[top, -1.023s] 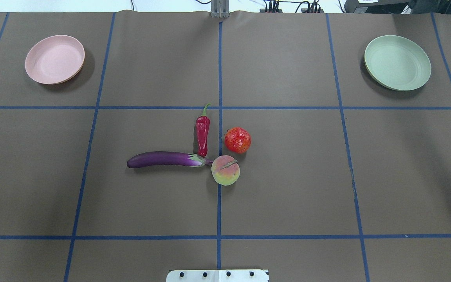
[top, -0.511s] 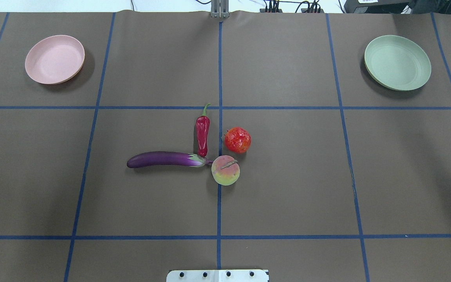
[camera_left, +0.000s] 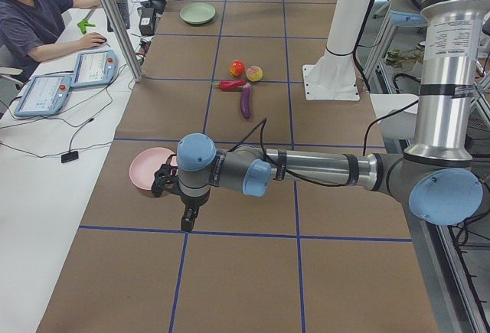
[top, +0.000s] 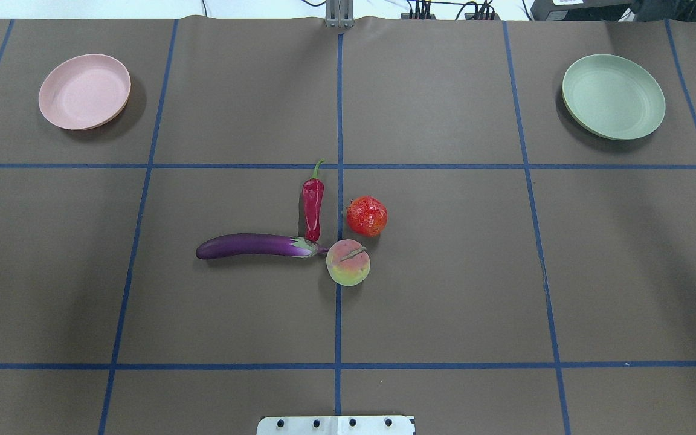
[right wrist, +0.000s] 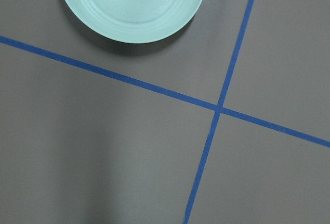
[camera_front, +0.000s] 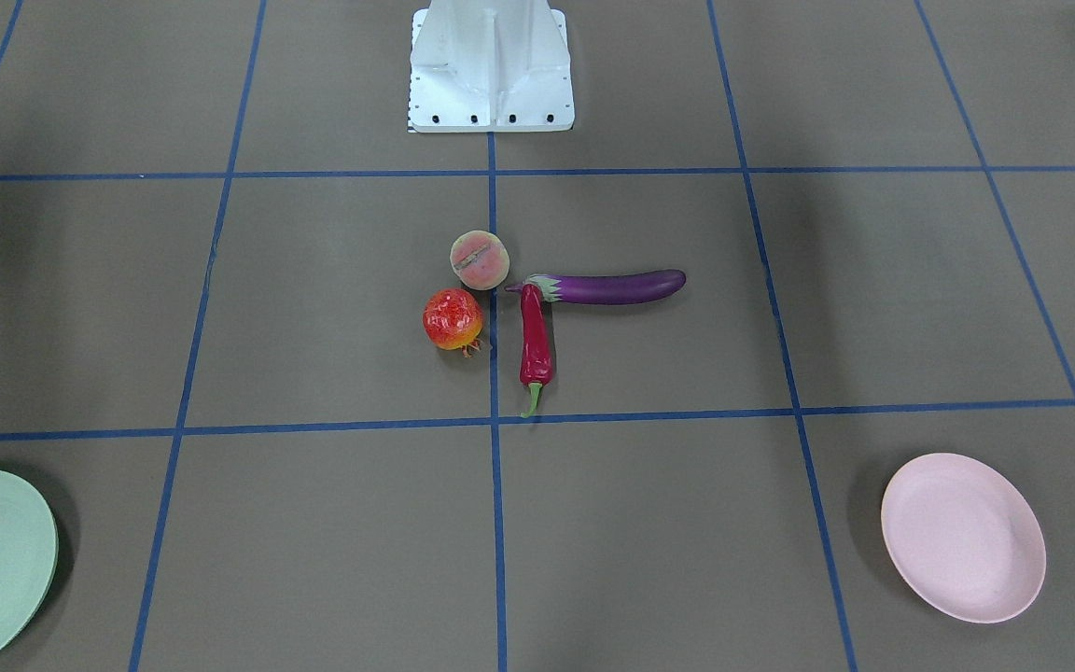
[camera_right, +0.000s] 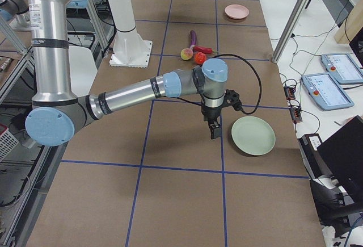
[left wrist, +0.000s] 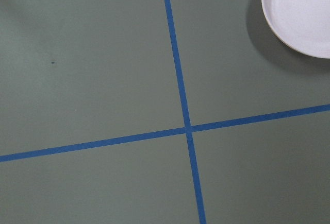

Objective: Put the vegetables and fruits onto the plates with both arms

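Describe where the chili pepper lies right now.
In the overhead view the chili pepper lies just left of the central blue tape line, its tip by the cap of the eggplant, the pomegranate across the line on its right.

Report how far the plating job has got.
Done: nothing; the pink plate and green plate are both empty. In hand: nothing; the left gripper hangs near the pink plate, the right gripper near the green one, neither carrying anything. To do: eggplant, chili, pomegranate and peach all lie clustered mid-table.
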Robot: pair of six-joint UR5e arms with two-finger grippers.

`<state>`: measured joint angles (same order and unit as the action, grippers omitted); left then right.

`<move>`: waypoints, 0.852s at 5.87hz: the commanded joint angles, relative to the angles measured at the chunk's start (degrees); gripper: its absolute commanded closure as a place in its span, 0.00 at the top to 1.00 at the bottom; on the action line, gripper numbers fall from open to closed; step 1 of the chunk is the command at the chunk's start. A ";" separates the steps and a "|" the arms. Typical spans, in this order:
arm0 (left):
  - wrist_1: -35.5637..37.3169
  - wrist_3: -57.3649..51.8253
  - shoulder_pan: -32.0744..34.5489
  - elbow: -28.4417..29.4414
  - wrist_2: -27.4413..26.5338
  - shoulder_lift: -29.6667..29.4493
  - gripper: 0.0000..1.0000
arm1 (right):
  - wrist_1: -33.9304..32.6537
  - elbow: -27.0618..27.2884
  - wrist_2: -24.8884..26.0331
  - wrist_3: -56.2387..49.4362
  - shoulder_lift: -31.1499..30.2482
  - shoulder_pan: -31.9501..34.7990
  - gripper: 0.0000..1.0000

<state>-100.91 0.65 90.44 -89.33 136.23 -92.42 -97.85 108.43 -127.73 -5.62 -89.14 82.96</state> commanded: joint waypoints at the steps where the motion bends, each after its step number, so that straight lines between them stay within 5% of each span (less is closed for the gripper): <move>1: -2.78 0.06 0.00 3.72 2.90 -2.32 1.00 | 1.08 -0.15 -0.50 0.17 0.02 0.00 1.00; 3: -6.39 0.75 0.00 3.72 3.07 -2.58 1.00 | 1.08 -1.28 -4.42 1.21 1.86 0.00 1.00; 5: -9.55 1.28 0.00 3.45 3.07 -2.94 1.00 | 8.68 -0.41 -6.48 5.32 3.52 -2.95 1.00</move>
<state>-108.96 1.73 90.44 -86.07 139.37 -95.20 -92.99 108.08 -133.57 -2.75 -86.59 81.89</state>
